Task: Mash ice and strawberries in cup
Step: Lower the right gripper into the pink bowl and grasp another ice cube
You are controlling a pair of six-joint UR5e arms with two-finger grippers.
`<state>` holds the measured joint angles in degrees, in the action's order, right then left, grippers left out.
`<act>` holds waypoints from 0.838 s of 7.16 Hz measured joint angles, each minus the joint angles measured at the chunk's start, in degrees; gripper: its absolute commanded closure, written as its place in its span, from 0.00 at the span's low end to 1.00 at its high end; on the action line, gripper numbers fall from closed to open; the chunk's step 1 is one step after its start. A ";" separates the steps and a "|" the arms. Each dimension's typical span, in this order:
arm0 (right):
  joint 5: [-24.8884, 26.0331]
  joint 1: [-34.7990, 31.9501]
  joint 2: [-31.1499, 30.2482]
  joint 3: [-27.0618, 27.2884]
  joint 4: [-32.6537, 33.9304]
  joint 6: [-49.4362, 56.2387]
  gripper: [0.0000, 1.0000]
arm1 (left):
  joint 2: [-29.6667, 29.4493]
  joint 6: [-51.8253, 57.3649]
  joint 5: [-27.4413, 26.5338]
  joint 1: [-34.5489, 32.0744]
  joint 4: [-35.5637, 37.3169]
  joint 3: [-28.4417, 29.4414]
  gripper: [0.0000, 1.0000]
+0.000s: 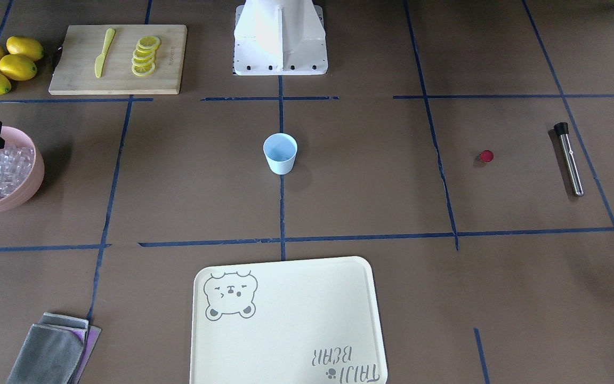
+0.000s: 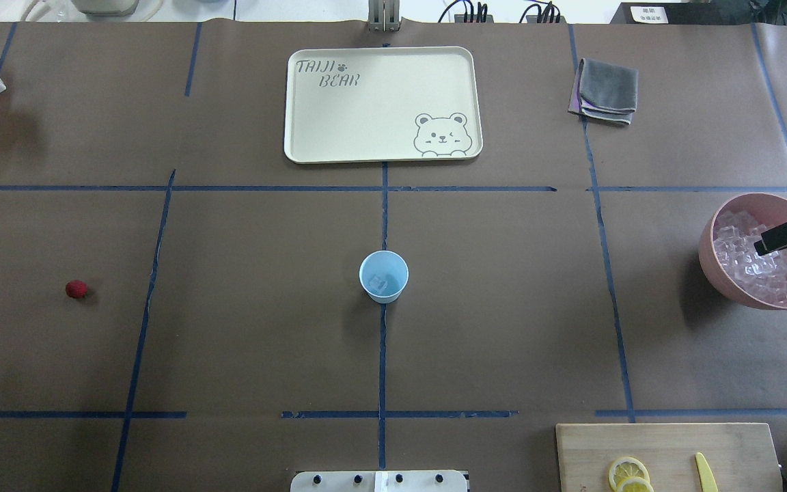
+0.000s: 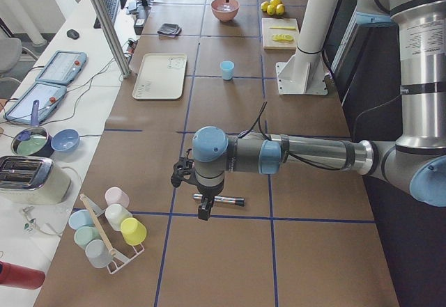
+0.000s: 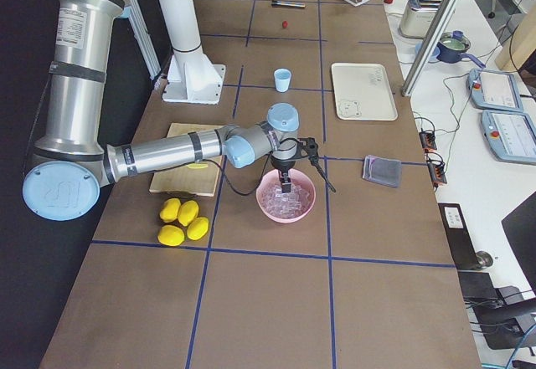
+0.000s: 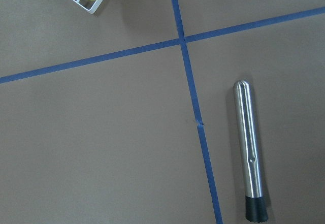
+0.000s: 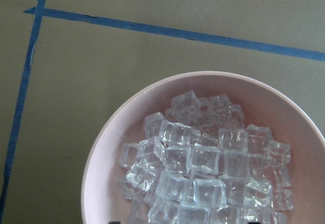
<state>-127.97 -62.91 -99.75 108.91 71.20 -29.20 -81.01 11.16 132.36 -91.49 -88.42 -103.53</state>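
Right end effector [image 2: 769, 240] hovers over clear ice cubes [image 6: 203, 173] in the pink bowl [image 2: 711, 263]; it is open. Our light blue plastic cup [image 2: 383, 275], centred on the counter [image 2: 503, 328], seems to hold one cube; the tiny red strawberry [image 2: 76, 289] lies at its nine o'clock, mashing undone.

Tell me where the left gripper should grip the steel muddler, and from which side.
Probably mid-shaft on the muddler, from straight above, jaws across its width. It lies flat on the table, a thin round bar, so only its two long sides are free to pinch.
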 measured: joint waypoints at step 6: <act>1.63 3.99 -0.35 -2.83 -2.09 -2.30 0.34 | -0.27 0.00 0.00 0.07 0.00 -0.09 0.00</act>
<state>-126.34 -58.92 -100.09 106.08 69.10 -31.50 -81.28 11.16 132.36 -91.42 -88.42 -103.62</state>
